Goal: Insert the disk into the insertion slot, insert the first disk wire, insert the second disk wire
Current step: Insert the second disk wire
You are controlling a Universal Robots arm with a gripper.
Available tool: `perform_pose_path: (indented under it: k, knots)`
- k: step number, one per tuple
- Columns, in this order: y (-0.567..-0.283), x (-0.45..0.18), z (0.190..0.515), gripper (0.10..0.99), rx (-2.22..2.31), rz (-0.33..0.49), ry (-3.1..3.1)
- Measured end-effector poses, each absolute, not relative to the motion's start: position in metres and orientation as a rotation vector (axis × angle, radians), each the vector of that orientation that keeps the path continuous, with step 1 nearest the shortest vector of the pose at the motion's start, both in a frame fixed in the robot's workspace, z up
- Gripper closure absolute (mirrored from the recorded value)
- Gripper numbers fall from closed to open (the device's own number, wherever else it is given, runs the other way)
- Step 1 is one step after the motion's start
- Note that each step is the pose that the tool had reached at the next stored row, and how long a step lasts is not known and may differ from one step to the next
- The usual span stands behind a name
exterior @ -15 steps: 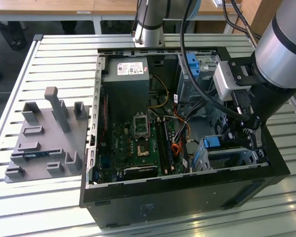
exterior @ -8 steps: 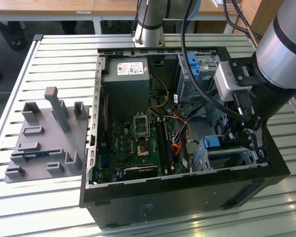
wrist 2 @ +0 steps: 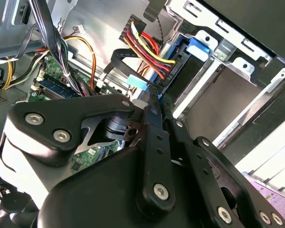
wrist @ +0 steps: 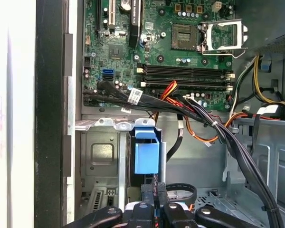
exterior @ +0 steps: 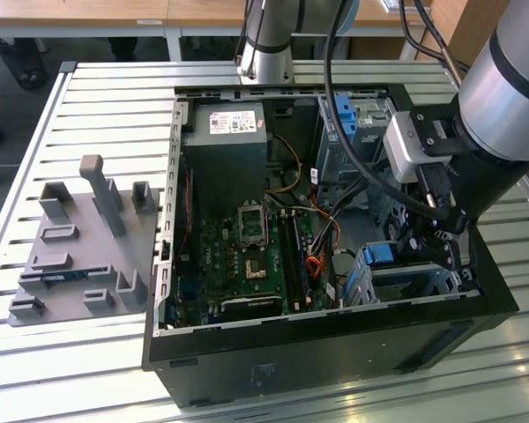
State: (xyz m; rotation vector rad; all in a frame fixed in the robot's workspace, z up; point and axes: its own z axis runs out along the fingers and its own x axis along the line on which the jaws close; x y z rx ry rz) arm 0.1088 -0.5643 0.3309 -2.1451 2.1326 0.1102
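Found disk (wrist: 146, 159) seated in insertion slot (wrist: 102, 156), at the near corner of the open computer case (exterior: 317, 352) on the exterior view's right. Blue carrier tab stands proud of the grey cage in both wrist views.

Logged claw (wrist 2: 154, 95) lowered into that corner, right behind the disk. Fingers drawn close together, tips pinching what looks like the end of a disk wire (wrist 2: 147, 52), a flat black cable. Plug of a red, yellow and orange bundle sits against the rear edge of the disk; cannot tell whether fully home. Noted the flat black cable's pale blue end (wrist 2: 137, 81) right at the fingertips, in the grip as far as can be made out.

Handling, judged:
- Disk: stiff, fairly heavy for its bulk, shock-sensitive. Best taken by the blue carrier edges, not the label face.
- Wire: light and limp, no push through the strands. Hold on the rigid plug body only, squarely, so as not to cock it in the socket.
- Plug plastic smooth; expect slip under a light pinch.

Also recorded: motherboard (exterior: 247, 256) to the left of the cage, grey fixture plate (exterior: 79, 247) on the bench (exterior: 106, 97), far left.
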Motion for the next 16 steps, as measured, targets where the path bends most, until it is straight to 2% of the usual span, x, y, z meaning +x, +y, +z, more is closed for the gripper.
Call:
perform_pose_path:
  k: [16]
  knots:
    - [-0.5649,0.1089,0.3271,0.925,-2.145,0.11,2.133]
